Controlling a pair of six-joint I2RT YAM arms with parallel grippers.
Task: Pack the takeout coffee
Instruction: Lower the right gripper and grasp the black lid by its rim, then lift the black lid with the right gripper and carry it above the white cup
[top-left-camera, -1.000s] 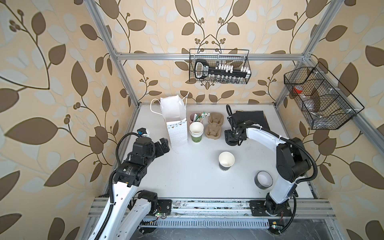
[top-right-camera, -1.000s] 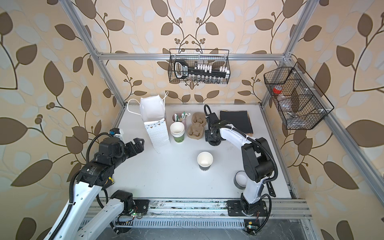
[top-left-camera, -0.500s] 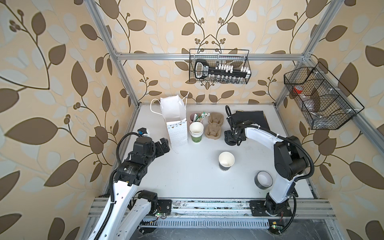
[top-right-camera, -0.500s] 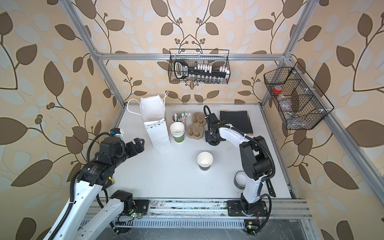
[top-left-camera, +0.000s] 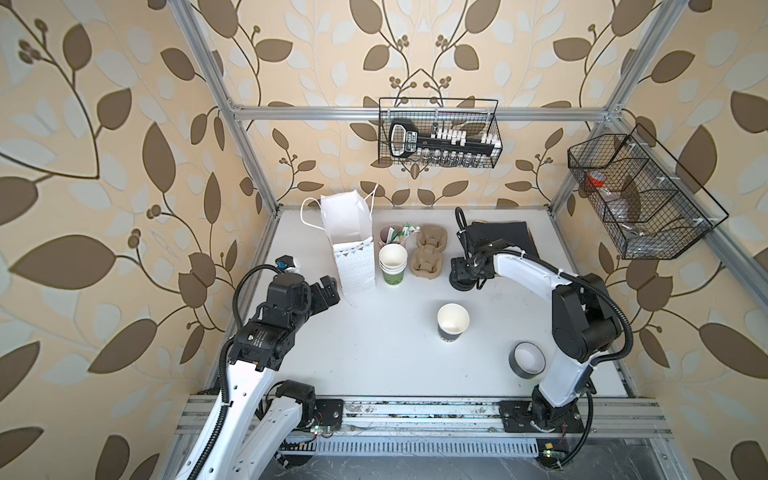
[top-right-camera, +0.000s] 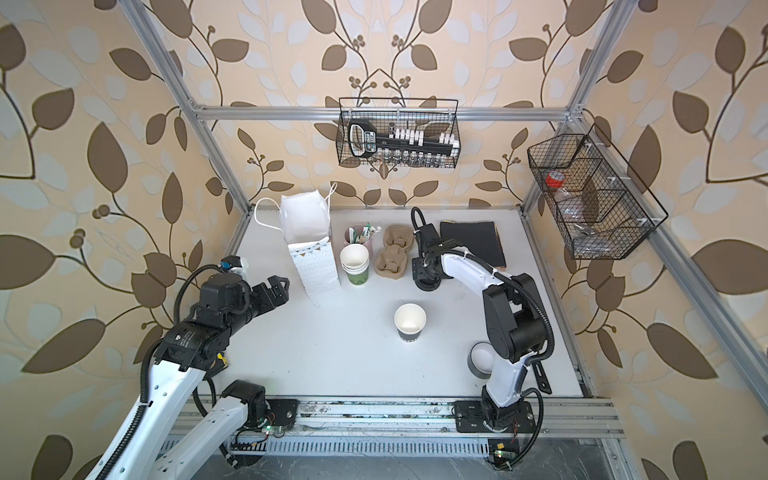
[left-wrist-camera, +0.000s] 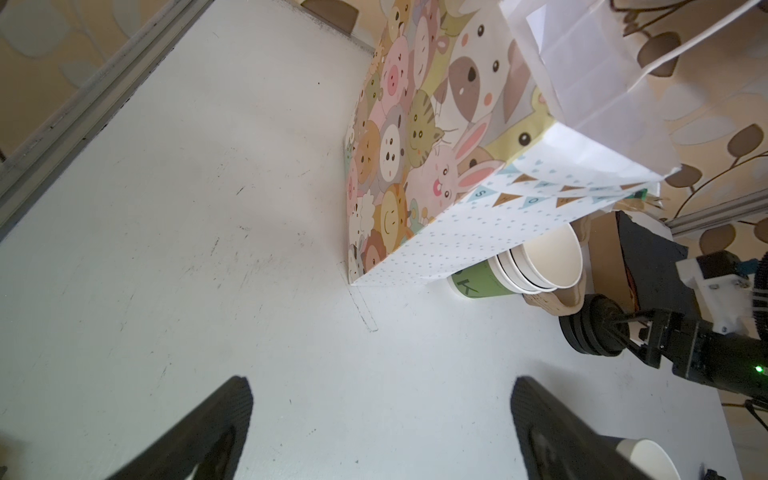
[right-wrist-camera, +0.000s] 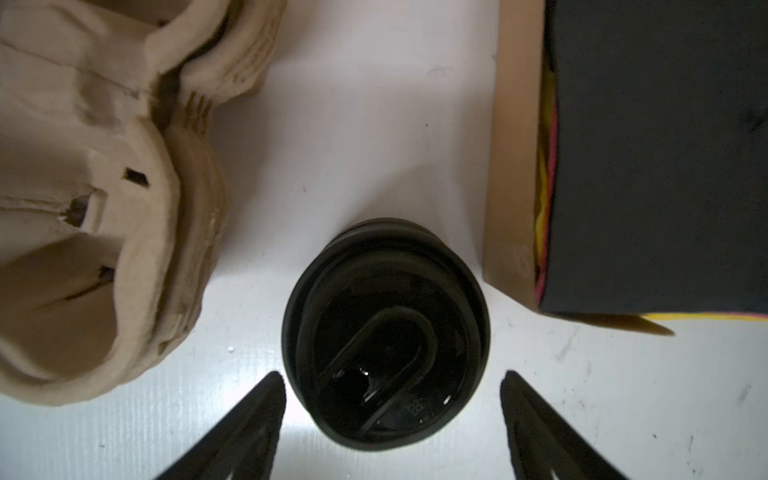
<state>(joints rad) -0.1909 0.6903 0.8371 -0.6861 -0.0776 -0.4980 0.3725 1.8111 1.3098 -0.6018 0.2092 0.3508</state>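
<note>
Change over the last second: minimal. My right pincer (right-wrist-camera: 392, 380) stays poised over the stack of black lids (right-wrist-camera: 386, 332), jaws apart, one finger on each side of the stack. I cannot confirm any contact with the top lid. Only that arm's elbow has drifted slightly toward the middle of the table (top-left-camera: 365, 361), as both top views show. My left pincer (left-wrist-camera: 382, 382) has not moved: it is wide apart and empty, hovering just beside the paper bag (left-wrist-camera: 457, 166), which stands upright with its mouth open. The takeout coffee (top-left-camera: 452, 328) stands upright near the middle of the table, well apart from both pincers. Its mouth shows white inside, so no lid is on it yet. Meaning for the task: I judge that no step has been completed in this interval and that the lid pick is the step in hand. Packing itself has not begun, because the cup needs capping before it goes into the bag. The next move calls for closing on the top lid alone. The lids are nested, so two may lift together. The pulp carrier trays (right-wrist-camera: 95, 208) lie near the stack, with bare table between them, so the closing finger on that side has room.
</note>
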